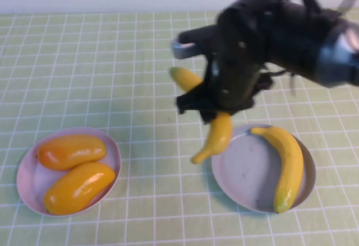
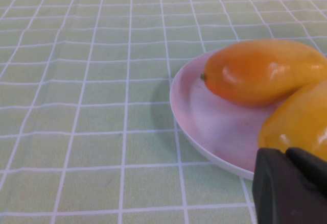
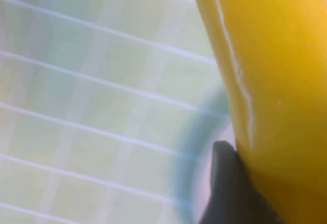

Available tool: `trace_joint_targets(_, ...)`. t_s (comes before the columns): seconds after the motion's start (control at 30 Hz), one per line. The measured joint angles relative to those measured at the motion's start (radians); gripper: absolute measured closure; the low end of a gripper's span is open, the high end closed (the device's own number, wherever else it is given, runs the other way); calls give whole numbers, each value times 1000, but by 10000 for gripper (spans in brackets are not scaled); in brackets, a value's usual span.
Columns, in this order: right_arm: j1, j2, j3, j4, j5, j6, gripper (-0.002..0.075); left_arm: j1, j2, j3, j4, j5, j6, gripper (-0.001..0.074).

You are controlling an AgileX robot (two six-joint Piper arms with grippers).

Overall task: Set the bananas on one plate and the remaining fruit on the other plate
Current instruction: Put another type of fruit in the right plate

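Nearly done imo: both glossy orange oval mangoes [image 1: 73, 170] sit on the pale pink round plate [image 1: 25, 187], one curved yellow banana [image 1: 289, 165] lies on the grey-blue round plate [image 1: 247, 173]. My right gripper [image 1: 216, 114] grips the 2nd yellow banana [image 1: 216, 134] in midair beside that plate's rim. Left gripper [image 2: 288, 185] is closed, empty, parked by the pink plate.

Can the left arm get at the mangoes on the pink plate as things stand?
Probably yes: the shut left gripper sits right beside the mangoes on the pink plate, nothing between; the right gripper is busy holding a banana.
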Motion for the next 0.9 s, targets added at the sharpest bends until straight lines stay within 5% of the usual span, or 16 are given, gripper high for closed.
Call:
trace_joint_targets(0.33, -111, -186, 445, -12, -126, 187, 419, 0, 0, 0, 0, 0, 0, 736)
trace_joint_targets(0.9, -130, -157, 506, -8, -180, 202, 370, 0, 0, 0, 0, 0, 0, 736)
